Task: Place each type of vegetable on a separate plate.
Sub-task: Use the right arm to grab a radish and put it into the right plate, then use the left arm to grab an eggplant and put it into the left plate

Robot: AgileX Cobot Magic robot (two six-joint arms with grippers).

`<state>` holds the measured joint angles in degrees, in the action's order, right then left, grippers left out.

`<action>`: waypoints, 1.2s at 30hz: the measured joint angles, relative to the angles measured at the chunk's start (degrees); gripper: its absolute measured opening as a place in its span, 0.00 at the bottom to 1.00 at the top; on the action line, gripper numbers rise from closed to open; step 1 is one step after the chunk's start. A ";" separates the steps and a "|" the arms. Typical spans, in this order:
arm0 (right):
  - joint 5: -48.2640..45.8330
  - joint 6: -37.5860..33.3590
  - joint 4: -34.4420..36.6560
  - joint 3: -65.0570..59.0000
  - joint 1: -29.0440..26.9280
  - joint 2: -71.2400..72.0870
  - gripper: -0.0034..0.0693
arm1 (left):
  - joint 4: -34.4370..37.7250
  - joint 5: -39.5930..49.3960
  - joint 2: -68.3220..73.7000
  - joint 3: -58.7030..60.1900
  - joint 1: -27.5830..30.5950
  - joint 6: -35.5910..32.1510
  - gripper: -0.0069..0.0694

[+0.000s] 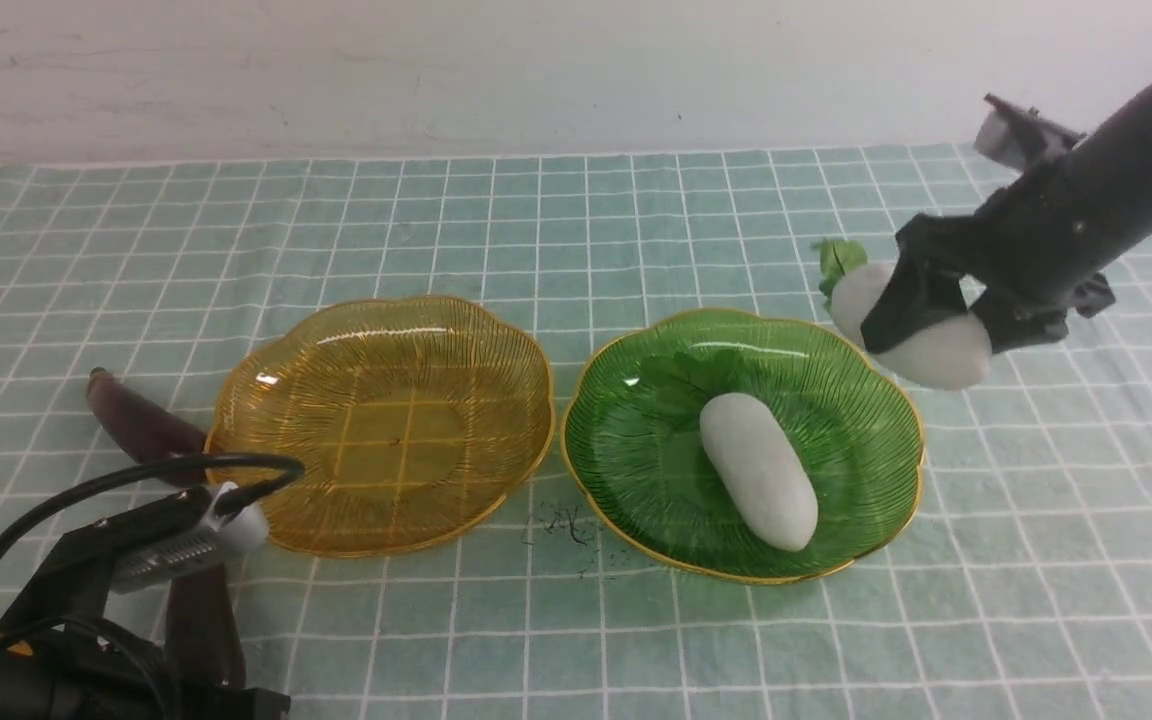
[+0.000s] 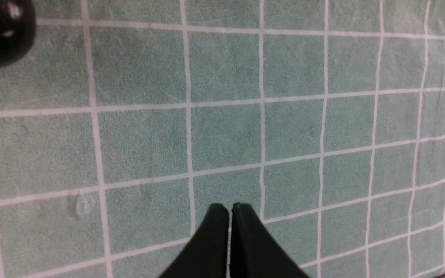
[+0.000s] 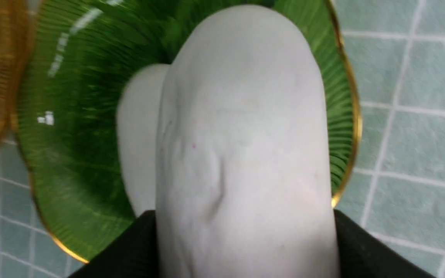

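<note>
Right arm [image 1: 1116,190] slants down from the right; right gripper [image 1: 946,325] clamps a plump white leafy radish [image 1: 941,358], aloft just beside the green plate [image 1: 636,470], at its far right rim. Left gripper [image 2: 229,216]: fingers pressed together.

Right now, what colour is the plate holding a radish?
The plate is green with a gold rim; the front view shows it best.

Probably a robotics lab bench rather than a kitchen, though little of the room shows. A pale green cloth with white grid lines [image 1: 576,220] runs up to a bare, scuffed white wall [image 1: 436,70]. A black cabled left robot arm [image 1: 46,660] and a black right robot arm [image 1: 1126,180] reach over the cloth.
</note>
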<state>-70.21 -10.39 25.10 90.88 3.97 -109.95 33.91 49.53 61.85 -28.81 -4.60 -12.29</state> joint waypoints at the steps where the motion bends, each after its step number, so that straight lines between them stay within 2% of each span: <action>1: 0.00 0.97 -1.93 0.00 0.77 0.00 0.69 | 0.00 0.00 0.00 0.00 0.00 0.00 0.08; 4: 0.00 3.31 -6.97 0.00 3.83 0.00 0.69 | 0.00 0.00 0.00 0.00 0.00 0.00 0.08; 14: 0.00 4.87 -12.08 0.00 10.87 -0.32 0.69 | 0.00 0.00 0.00 0.00 0.00 0.00 0.08; 24: 0.31 8.55 -14.10 0.00 11.18 -4.93 0.80 | 0.00 0.00 0.00 0.00 0.00 0.00 0.08; 36: 0.19 8.67 -14.13 0.97 11.23 -3.61 0.80 | 0.00 0.00 0.00 0.00 0.00 0.00 0.08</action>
<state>-70.02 -1.72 10.97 91.84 15.20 -113.56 33.91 49.53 61.85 -28.81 -4.60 -12.29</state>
